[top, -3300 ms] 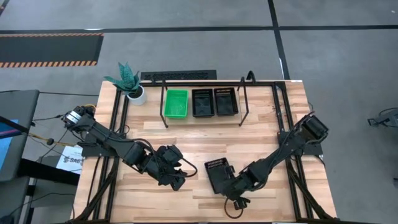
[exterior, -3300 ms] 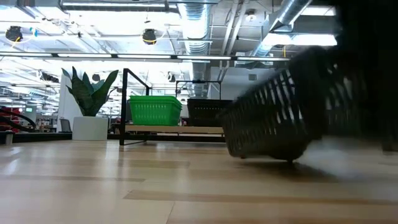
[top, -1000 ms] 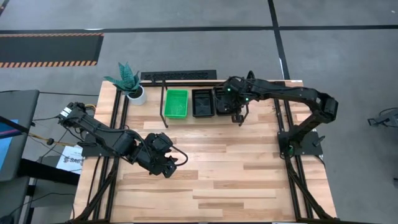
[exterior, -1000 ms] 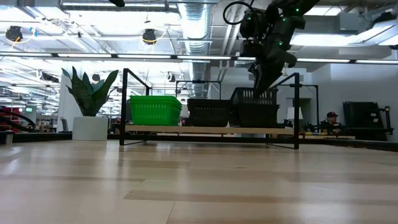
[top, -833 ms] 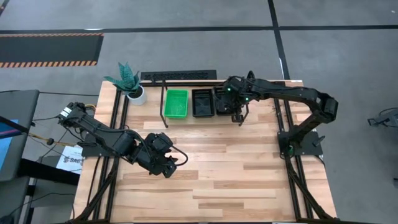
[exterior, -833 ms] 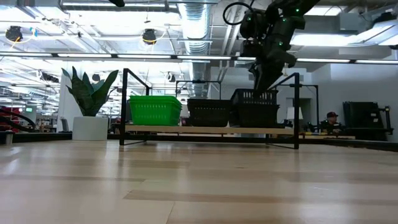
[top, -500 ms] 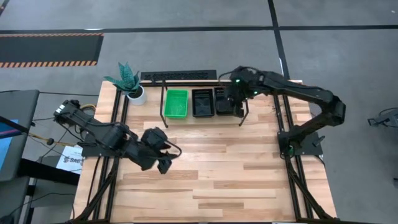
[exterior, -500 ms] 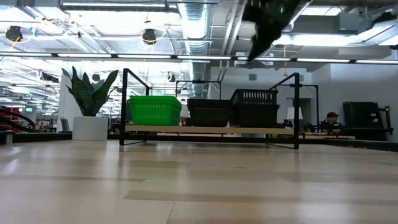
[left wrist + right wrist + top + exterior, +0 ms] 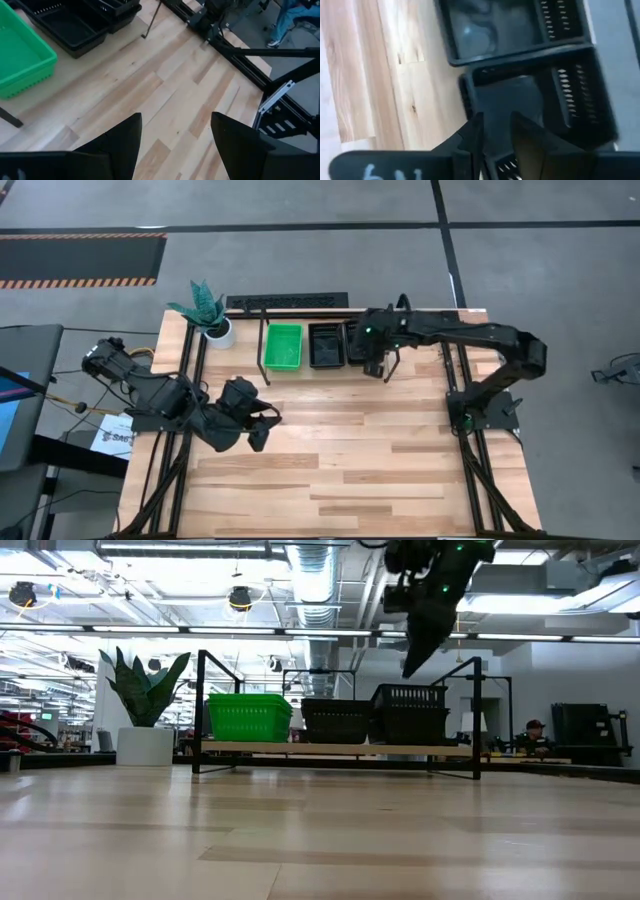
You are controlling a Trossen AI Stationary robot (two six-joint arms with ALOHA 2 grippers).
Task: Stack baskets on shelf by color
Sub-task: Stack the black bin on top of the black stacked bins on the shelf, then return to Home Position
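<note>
The shelf (image 9: 300, 748) stands at the table's far edge. On its board sit the green baskets (image 9: 283, 345) (image 9: 248, 717), a black basket (image 9: 326, 345) (image 9: 335, 720) and a taller black stack (image 9: 410, 713) (image 9: 570, 95). My right gripper (image 9: 410, 668) (image 9: 496, 145) hovers just above that black stack, fingers pointing down with a narrow gap, touching nothing. My left gripper (image 9: 255, 425) (image 9: 175, 145) is open over bare wood at the table's left, holding nothing. The green basket (image 9: 20, 60) shows ahead of it in the left wrist view.
A potted plant (image 9: 205, 310) (image 9: 145, 700) stands left of the shelf. A black strip (image 9: 287, 301) lies behind the shelf. Bare wood (image 9: 350, 470) fills the table's near half. A person (image 9: 533, 730) sits in the room beyond.
My right gripper was down at the top black basket of the right stack. It has come off that basket and risen clear, and the basket stays on the stack. My left gripper has moved toward the table's left and far edge.
</note>
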